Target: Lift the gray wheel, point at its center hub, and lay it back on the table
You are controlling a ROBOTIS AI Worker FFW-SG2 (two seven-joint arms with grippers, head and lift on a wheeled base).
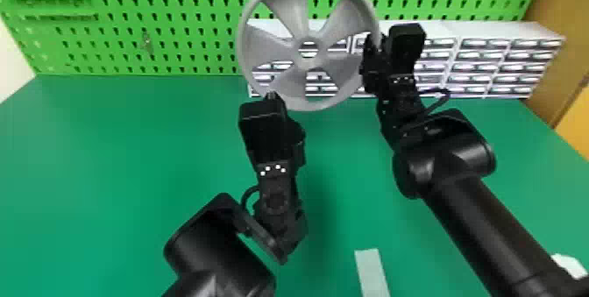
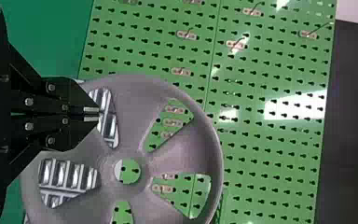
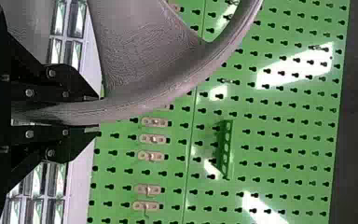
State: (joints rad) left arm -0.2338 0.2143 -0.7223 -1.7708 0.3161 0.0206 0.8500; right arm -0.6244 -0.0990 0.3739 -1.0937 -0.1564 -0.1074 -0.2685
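Gray round 5-spoke wheel (image 1: 291, 11): upright, raised over green flat table (image 1: 109, 164) | right gripper (image 1: 372, 48): clamped on rim, wheel's right side | left gripper (image 1: 271, 95): fingers closed together, near lower-left rim

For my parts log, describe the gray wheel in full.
The gray wheel has a round rim, five broad spokes with openings between them, and a center hub with a round hole. It looks like matte plastic with fine surface lines. It is held upright above the green table: the right gripper's jaws are closed on its rim. The left gripper, jaws shut, is near its lower left; contact is unclear.
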